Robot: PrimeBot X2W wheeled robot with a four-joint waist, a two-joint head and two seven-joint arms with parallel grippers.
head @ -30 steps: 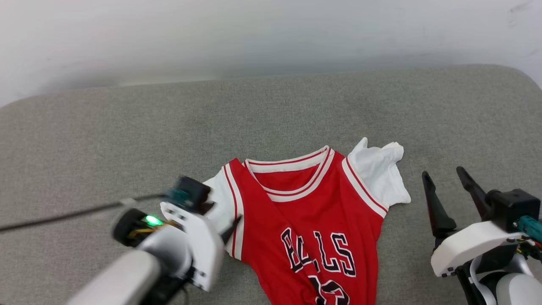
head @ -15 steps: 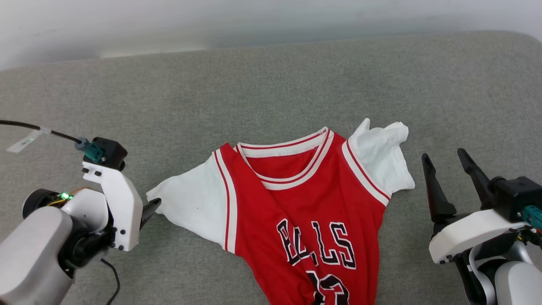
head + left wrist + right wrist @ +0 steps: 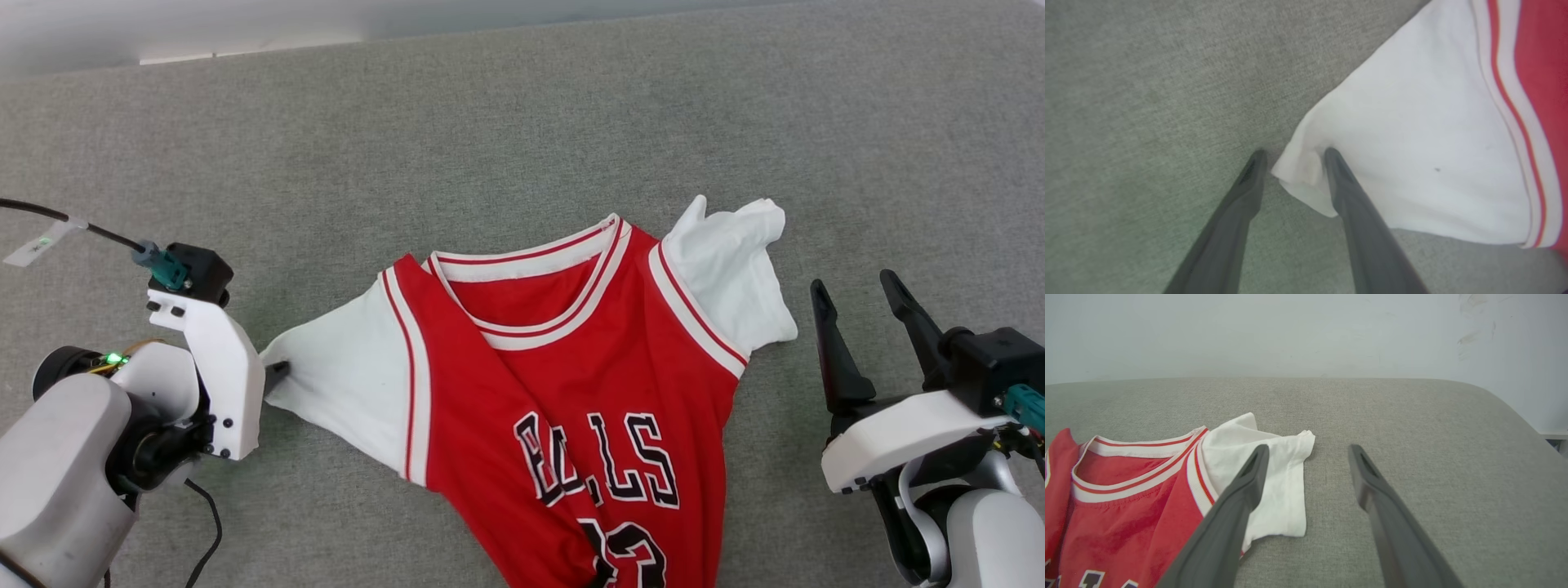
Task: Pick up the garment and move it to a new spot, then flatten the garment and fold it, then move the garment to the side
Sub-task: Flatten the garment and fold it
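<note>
- Straddling the corner of the white left sleeve (image 3: 1392, 134) with the left gripper (image 3: 1295, 153), at 9 o'clock of the garment (image 3: 571, 351); fingers parted, nothing clamped.
- Lies chest-up on the grey cushion (image 3: 522, 122), rumpled toward 6 o'clock; probably light, limp and a little slick, so best pinched at hems or shoulder seams.
- Hovering at 3 o'clock with the right gripper (image 3: 851, 279) spread wide and empty, near the crumpled right sleeve (image 3: 731, 269).

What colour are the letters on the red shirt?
The lettering on the red jersey shirt is black, outlined white; head view shows it best.
</note>
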